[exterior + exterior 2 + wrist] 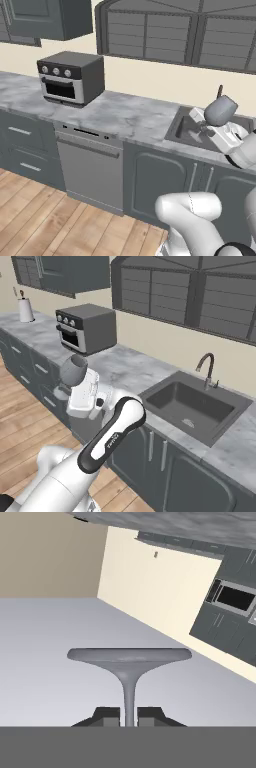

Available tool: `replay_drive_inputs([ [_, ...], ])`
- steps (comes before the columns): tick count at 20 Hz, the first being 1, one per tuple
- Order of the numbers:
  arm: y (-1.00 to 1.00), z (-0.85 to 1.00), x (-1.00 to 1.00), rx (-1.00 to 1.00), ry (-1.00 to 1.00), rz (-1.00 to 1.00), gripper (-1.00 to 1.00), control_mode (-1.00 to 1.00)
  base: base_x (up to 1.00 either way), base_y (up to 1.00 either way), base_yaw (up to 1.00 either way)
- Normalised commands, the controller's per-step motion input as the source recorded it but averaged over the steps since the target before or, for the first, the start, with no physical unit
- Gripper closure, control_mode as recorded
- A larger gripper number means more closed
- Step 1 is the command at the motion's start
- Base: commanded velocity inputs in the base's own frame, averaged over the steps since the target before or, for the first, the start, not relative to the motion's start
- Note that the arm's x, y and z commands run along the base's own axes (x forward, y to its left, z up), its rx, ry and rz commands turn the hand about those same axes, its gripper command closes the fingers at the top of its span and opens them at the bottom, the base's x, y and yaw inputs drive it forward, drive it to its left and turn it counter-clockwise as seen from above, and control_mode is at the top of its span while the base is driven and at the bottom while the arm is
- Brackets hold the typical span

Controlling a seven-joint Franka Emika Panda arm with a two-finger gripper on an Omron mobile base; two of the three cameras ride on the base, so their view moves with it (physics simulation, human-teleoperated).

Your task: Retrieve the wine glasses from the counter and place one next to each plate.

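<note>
Smoky-grey translucent stemmed wine glass [129, 662], its thin stem clamped between the dark fingertips of the hand [129, 716], should be carried level and slowly above the grey-veined white marble tabletop [120, 117].

The wine glass's [129, 662] bowl lies out of the hand view, its stem base in plain view beyond the pincer [129, 714] tips.

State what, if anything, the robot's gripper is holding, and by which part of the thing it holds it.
The gripper holds a smoky-grey translucent stemmed wine glass, fingers shut on its thin stem, with the flat round foot beyond the fingertips.
</note>
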Motion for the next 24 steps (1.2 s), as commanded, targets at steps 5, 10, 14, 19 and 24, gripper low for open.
replay_drive_inputs([
  [5, 0.00, 0.00, 0.00, 0.00, 0.00, 0.00, 1.00, 1.00, 0.00, 0.99, 0.69],
  [10, 0.00, 0.00, 0.00, 0.00, 0.00, 0.00, 1.00, 1.00, 0.02, 0.62, 0.78],
  [14, 0.00, 0.00, 0.00, 0.00, 0.00, 0.00, 1.00, 1.00, 0.00, 0.24, 0.91],
  [19, 0.00, 0.00, 0.00, 0.00, 0.00, 0.00, 1.00, 1.00, 0.03, 0.02, 0.99],
  [24, 0.00, 0.00, 0.00, 0.00, 0.00, 0.00, 1.00, 1.00, 0.02, 0.00, 1.00],
])
